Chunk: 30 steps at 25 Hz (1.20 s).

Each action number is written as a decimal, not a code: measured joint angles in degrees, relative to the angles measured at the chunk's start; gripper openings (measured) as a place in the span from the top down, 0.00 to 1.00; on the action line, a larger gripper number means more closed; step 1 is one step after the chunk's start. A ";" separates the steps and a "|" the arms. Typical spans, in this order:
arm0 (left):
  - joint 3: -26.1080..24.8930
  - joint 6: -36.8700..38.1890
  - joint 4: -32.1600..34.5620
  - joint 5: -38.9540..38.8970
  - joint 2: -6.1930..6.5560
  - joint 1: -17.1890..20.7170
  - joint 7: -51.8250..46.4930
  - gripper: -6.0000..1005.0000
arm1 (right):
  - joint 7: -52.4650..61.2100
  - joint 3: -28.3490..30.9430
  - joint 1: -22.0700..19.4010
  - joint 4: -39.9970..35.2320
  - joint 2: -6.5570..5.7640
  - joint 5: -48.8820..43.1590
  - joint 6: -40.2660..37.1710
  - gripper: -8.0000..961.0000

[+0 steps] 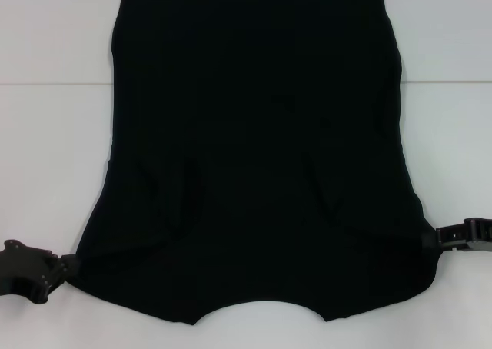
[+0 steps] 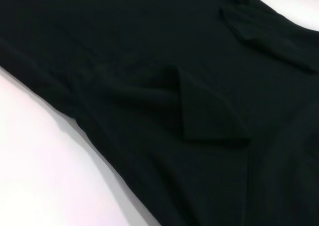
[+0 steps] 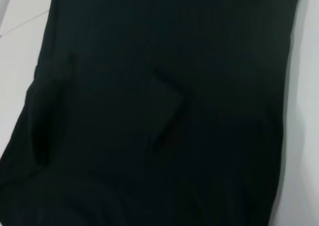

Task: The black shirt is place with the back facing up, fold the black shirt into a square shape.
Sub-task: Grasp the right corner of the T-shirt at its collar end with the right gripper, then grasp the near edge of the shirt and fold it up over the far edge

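Observation:
The black shirt (image 1: pixel 254 157) lies flat on the white table, its curved neckline at the near edge and its hem at the far edge. Both sleeves are folded inward onto the body. My left gripper (image 1: pixel 61 268) is at the shirt's near left corner, touching the fabric edge. My right gripper (image 1: pixel 442 236) meets the shirt's near right edge. The left wrist view shows the black shirt (image 2: pixel 124 61) with a folded sleeve flap (image 2: pixel 209 116). The black shirt (image 3: pixel 164 111) fills most of the right wrist view, with a soft crease.
The white table (image 1: pixel 46 134) shows bare on both sides of the shirt, with a seam line crossing it at the far left and right. Nothing else lies on it.

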 joint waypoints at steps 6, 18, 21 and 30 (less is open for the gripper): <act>0.00 0.00 -0.07 -0.02 0.13 -0.18 -0.01 0.98 | -1.33 0.06 -0.31 -0.15 0.45 -0.09 0.52 0.60; -1.71 1.17 -0.11 -0.79 0.00 0.11 -3.94 0.99 | -9.19 7.39 -4.39 -0.40 0.48 0.15 -2.88 0.94; -5.39 4.47 -0.48 -1.17 0.26 0.18 -4.08 0.99 | -11.73 10.49 -5.96 -0.73 0.22 0.17 -4.73 0.94; -13.61 15.53 -0.81 -1.44 1.06 2.55 -3.58 0.98 | -19.61 16.75 -11.31 -0.85 -0.28 0.16 -10.62 0.94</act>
